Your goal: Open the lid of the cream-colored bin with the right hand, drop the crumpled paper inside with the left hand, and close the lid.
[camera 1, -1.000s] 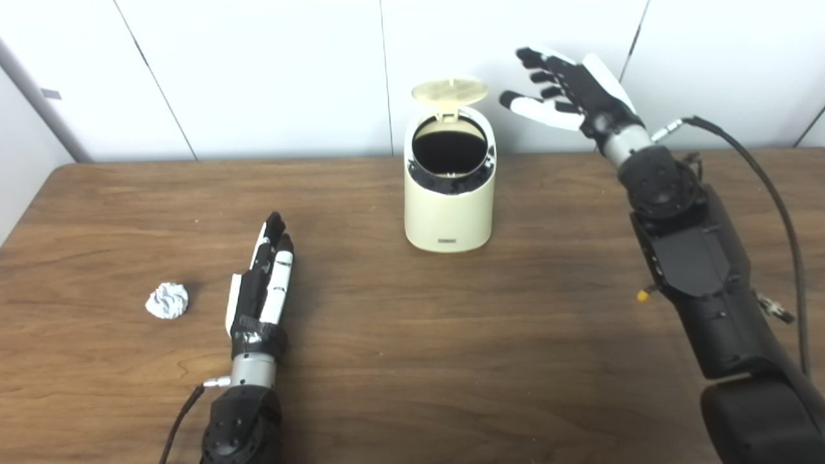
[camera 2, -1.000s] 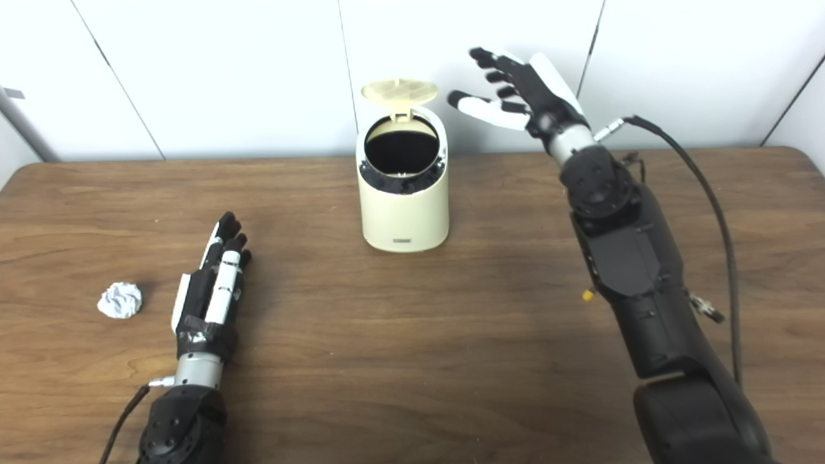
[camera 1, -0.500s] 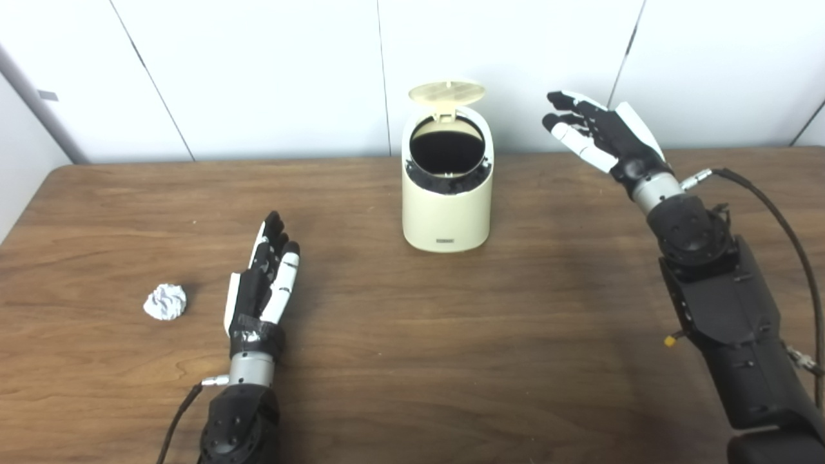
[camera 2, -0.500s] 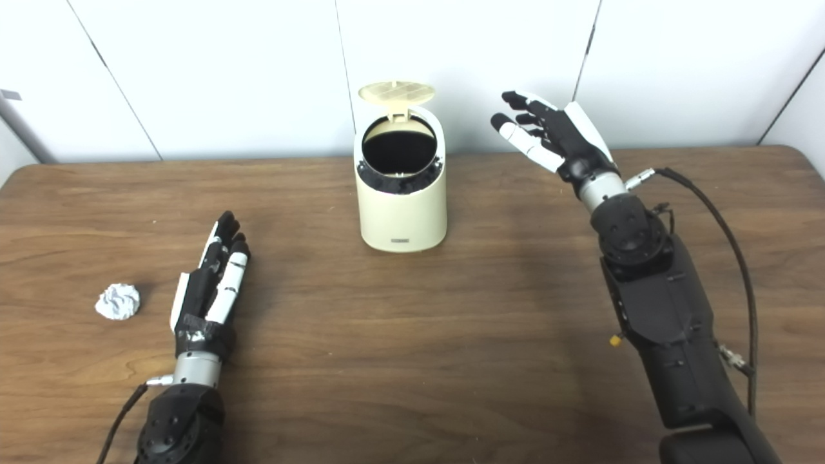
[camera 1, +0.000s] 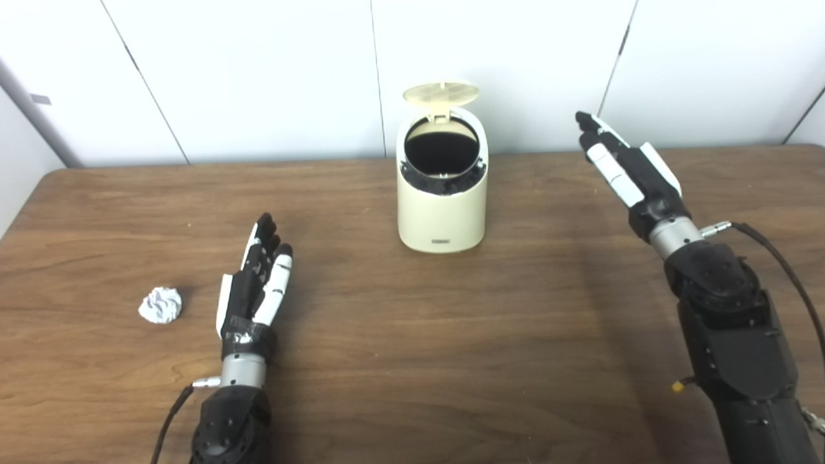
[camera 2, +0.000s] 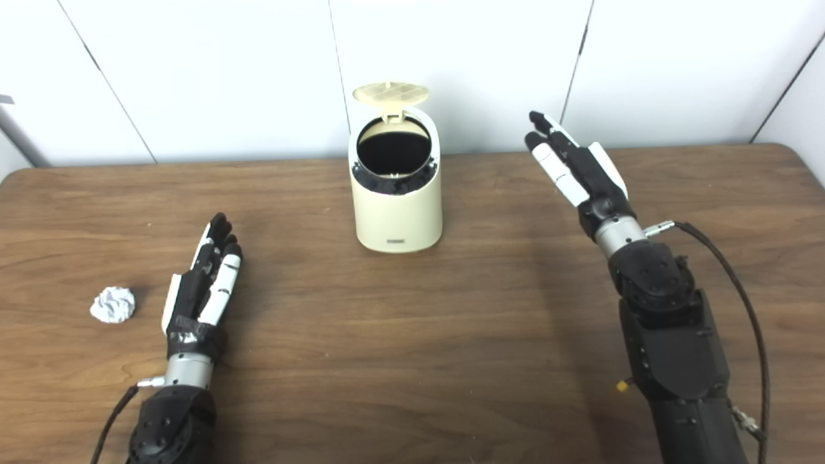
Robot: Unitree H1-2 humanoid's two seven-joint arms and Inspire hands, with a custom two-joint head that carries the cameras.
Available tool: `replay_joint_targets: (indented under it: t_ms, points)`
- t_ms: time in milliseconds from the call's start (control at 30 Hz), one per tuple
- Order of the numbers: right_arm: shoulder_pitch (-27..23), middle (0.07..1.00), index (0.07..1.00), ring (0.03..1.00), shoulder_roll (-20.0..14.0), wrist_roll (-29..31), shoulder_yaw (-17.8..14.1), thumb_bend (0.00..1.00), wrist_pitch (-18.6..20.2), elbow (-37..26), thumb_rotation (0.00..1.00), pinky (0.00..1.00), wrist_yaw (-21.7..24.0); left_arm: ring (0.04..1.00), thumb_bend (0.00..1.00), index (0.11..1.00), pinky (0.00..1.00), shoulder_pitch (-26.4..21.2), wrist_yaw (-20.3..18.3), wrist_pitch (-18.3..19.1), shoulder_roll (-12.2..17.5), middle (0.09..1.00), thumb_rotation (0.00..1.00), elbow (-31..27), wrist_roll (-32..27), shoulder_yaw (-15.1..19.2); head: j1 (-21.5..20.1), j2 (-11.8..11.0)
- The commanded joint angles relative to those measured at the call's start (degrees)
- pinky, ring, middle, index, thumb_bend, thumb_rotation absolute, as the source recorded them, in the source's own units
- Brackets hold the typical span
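Bin (camera 1: 441,206) mid-table (camera 1: 412,361), paper (camera 1: 160,305) far left, beside left hand (camera 1: 254,290)

right hand (camera 1: 628,171) is pulling back from the bin (camera 1: 441,193): a second ago it was up high beside the raised lid (camera 1: 441,94) with fingers spread, now it's lower, nearer and further right, well apart from the bin, fingers straight and close together, holding nothing. Whole view has slid slightly left, so that's camera motion, not the objects.
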Motion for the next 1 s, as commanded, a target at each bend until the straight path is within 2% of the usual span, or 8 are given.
replay_joint_targets:
  t_ms: [0, 200, 433, 733, 967]
  points:
    - [-1.2, 1.0, 0.998, 1.0, 0.57, 2.89, -1.79, 0.6, -2.91, 0.19, 1.0, 1.0, -0.83, 1.0, 0.28, 1.0, 1.0, -0.99, -1.01, -0.35, 0.8, 1.0, 0.66, -1.46, -1.2, 0.22, -0.17, 0.17]
    - [1.64, 1.0, 1.0, 1.0, 4.08, 7.83, -5.22, 0.61, -1.33, -0.78, 1.0, 1.0, -2.76, 1.0, 0.27, 1.0, 1.0, -0.64, -1.77, 0.47, 0.91, 1.0, 0.76, -2.29, -2.35, 0.42, -0.51, 0.57]
    - [4.58, 1.0, 1.0, 1.0, 5.83, 11.26, -6.71, 0.6, -3.52, -0.75, 1.0, 1.0, -3.06, 1.0, 0.29, 1.0, 1.0, -0.59, -2.24, 0.48, 0.98, 1.0, 0.83, -2.12, -3.03, 0.91, -0.7, 1.11]
    - [7.97, 1.0, 1.0, 1.0, 6.36, 11.06, -6.66, 0.63, -5.33, -1.0, 1.0, 1.0, -4.37, 1.0, 0.27, 1.0, 1.0, -0.38, -1.58, 1.29, 0.37, 1.0, 0.85, -3.27, -3.83, 1.3, -0.34, 1.84]
    - [11.34, 1.0, 1.0, 1.0, 5.4, 8.71, -4.98, 0.6, -8.26, -2.74, 1.0, 1.0, -3.86, 1.0, 0.27, 1.0, 1.0, -0.22, -1.94, 1.43, 0.59, 1.0, 0.93, -3.65, -4.39, 1.38, -0.31, 2.51]
